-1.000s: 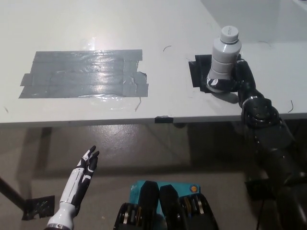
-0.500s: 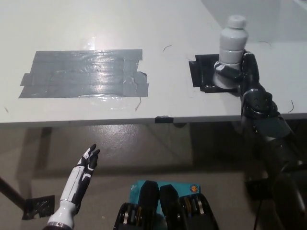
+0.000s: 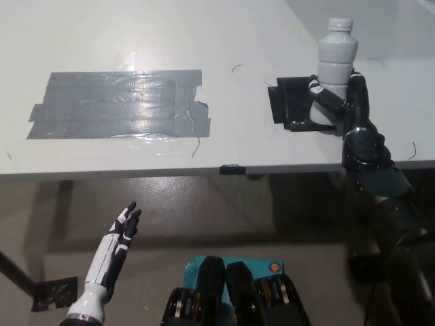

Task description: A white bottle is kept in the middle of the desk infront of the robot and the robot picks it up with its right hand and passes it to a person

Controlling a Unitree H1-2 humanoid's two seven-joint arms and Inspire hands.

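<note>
One head view is showing the whole scene, looking steeply down on a pale grey bench (image 3: 136,41). Toward the bench's right side, the black right hand (image 3: 338,107) is wrapping its fingers (image 3: 325,96) around the lower body of the white bottle (image 3: 336,56), holding it upright with the cap at the top. The bottle's base is hidden behind the hand, so whether it is touching the bench cannot be told. The bottle is standing over the right edge of a black tape patch (image 3: 291,103) stuck to the bench top, not far from the bench's front edge. The black right arm is coming up from the lower right of the picture and crossing the bench's front edge to reach the bottle.

Well to the left of the bottle, a broad patch of grey duct tape (image 3: 119,104) is lying flat on the bench, glossy and wrinkled, with a loose corner at its lower right. A small black tab (image 3: 232,168) is sitting on the front edge of the bench between the two patches.

Below the bench, at the lower left, the white left hand (image 3: 121,232) is hanging over the brown floor (image 3: 224,217), holding nothing, its fingers extended and slightly spread.
</note>
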